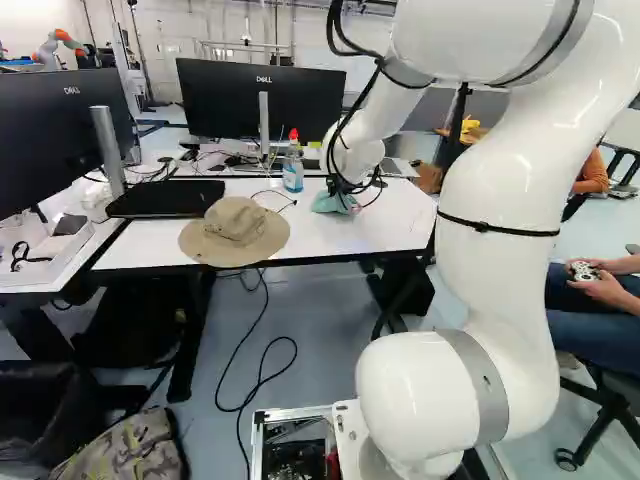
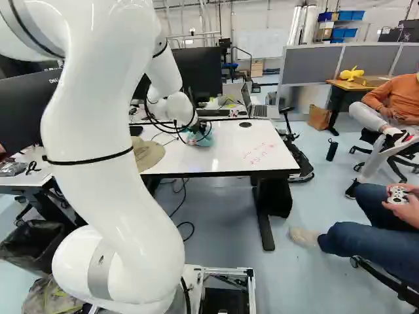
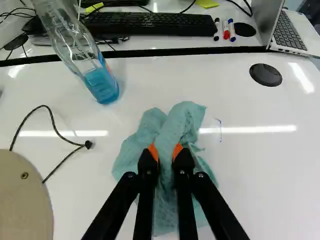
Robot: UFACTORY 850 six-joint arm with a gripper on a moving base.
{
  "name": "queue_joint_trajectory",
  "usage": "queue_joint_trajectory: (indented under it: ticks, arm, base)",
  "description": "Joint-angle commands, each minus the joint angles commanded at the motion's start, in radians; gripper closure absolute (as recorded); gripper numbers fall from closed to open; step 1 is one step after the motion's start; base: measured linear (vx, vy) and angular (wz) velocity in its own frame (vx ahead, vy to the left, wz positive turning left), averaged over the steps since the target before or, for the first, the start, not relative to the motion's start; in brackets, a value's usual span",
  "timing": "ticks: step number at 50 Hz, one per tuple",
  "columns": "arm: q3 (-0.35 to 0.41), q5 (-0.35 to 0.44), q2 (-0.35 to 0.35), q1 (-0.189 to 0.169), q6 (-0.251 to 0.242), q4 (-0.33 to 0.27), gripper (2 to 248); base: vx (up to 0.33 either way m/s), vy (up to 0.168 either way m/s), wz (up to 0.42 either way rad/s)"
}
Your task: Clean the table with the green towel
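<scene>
the end effector [image 2: 195, 125] is over the white desk [image 2: 219, 161], reaching down to the green towel [image 3: 187, 119]. in the wrist view, the end effector [image 3: 165, 151] is closed on a bunched fold of the towel, with its two orange pads pressing from either side. the rest of the cloth spreads in crumpled folds on the desk, around and ahead of the fingertips. a small blue mark [image 3: 220, 131] sits on the white top just beside the towel, and the right base view shows red writing [image 2: 259, 154] on the same surface, to the right of the cloth.

a clear spray bottle [image 3: 100, 82] with blue liquid in its lower part stands near the towel. in the left base view a tan brimmed hat [image 1: 235, 230] lies at the near edge, left of the towel, with a thin black cable [image 3: 52, 120] close by. past the dark seam, a black keyboard [image 3: 150, 24], three capped markers [image 3: 226, 30] and an open laptop [image 3: 290, 32] rest on the adjoining surface.
</scene>
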Motion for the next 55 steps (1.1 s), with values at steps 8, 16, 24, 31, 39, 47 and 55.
queue_joint_trajectory:
  ticks: [8,16,24,31,39,47,55]
  arm:
    - [0.023,-0.052,0.037,0.004,0.0,0.0,203]
    - [0.047,-0.107,0.077,0.009,0.0,0.0,203]
    - [0.07,-0.162,0.117,0.012,0.0,0.0,203]
    - [0.078,-0.208,0.131,0.012,0.0,0.0,203]
    - [0.077,-0.214,0.13,0.011,0.0,0.0,203]
    - [0.055,-0.205,0.111,0.0,0.0,0.0,203]
    - [0.027,-0.151,0.085,-0.019,0.0,0.0,203]
  base:
    - [0.0,0.0,0.0]
    - [0.0,0.0,0.0]
    - [0.0,0.0,0.0]
    - [0.0,0.0,0.0]
    - [0.0,0.0,0.0]
    - [0.0,0.0,0.0]
    - [0.0,0.0,0.0]
